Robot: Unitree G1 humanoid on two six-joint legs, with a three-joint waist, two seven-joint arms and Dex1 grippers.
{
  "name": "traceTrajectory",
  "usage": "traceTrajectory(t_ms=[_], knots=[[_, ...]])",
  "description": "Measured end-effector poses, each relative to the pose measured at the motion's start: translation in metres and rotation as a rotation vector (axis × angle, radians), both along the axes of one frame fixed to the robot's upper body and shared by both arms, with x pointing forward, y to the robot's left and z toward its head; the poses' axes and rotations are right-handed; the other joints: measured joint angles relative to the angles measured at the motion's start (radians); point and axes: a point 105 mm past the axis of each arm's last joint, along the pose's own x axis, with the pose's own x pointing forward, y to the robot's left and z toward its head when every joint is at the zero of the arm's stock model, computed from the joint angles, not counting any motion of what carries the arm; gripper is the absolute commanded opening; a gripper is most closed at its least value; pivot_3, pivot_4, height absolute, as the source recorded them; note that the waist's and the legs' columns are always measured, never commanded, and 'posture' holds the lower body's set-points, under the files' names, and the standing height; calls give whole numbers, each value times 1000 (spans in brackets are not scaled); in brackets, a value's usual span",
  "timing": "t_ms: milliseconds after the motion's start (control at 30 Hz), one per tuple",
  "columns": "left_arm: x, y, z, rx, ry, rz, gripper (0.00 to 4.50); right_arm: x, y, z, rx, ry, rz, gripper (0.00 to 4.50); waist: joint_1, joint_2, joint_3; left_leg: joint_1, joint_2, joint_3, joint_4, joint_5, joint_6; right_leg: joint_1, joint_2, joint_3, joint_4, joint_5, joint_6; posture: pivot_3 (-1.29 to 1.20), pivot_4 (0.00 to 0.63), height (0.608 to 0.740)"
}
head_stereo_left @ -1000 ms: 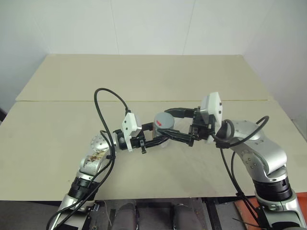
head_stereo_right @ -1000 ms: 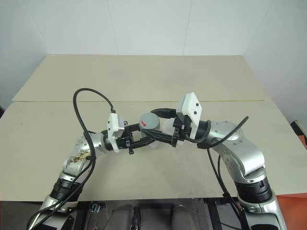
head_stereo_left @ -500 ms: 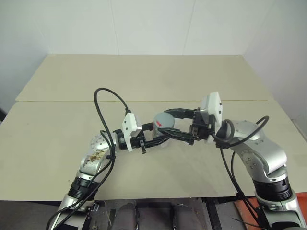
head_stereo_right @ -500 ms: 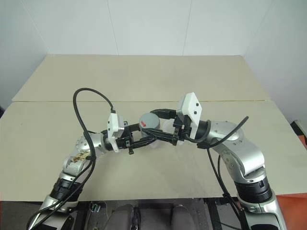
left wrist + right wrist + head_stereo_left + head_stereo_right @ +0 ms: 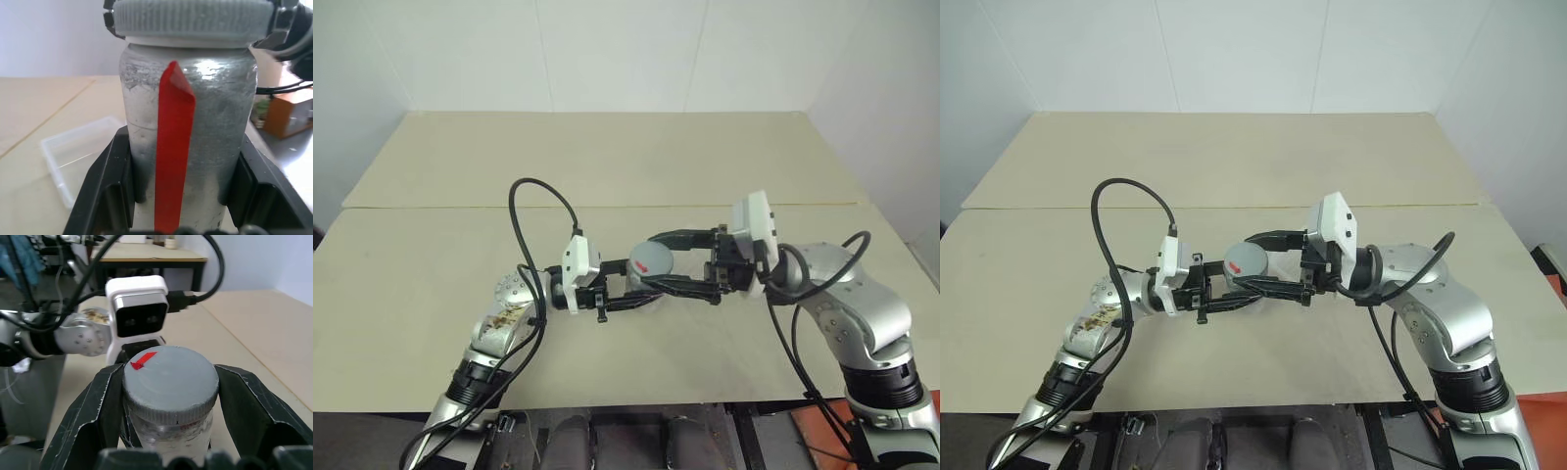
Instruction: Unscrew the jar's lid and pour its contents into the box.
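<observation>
Right hand (image 5: 168, 396), spread a second ago, now clamps the lid (image 5: 170, 378) while left hand (image 5: 181, 196) grips the jar (image 5: 188, 132), readying unscrewing.

Left claw (image 5: 631, 297) grips jar (image 5: 644, 277); right claw (image 5: 658, 260) on lid (image 5: 651, 258).

Bright, even room light w/ only soft shadows on the tabletop (image 5: 607, 166). Glare patches on the jar (image 5: 188, 127) close up; bkgd behind it soft, out of focus.
</observation>
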Motion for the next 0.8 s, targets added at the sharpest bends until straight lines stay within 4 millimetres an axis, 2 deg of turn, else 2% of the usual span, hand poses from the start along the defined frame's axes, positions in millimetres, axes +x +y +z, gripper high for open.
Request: traceTrajectory(t_ms=[333, 500, 733, 800], knots=[[-6, 1, 8, -4, -14, -65, 1997, -1, 3, 9, 62, 54, 119, 2820, 2, 0, 0, 0, 0, 0, 0, 0, 0, 0, 0, 0, 0, 0, 0, 0, 150, 740], [-10, 2, -5, 33, 21, -77, 1997, 8, -9, 30, 138, 29, 72, 2820, 2, 0, 0, 0, 0, 0, 0, 0, 0, 0, 0, 0, 0, 0, 0, 0, 150, 740], [-10, 2, -5, 33, 21, -74, 1997, 10, -10, 28, 149, 55, 51, 2820, 3, 0, 0, 0, 0, 0, 0, 0, 0, 0, 0, 0, 0, 0, 0, 0, 150, 740], [-9, 2, -4, 33, 19, -67, 1997, 12, -20, 26, 159, 54, -4, 2820, 6, 0, 0, -1, 0, 0, 0, 0, 0, 0, -1, -1, -1, 0, 0, 0, 150, 740]])
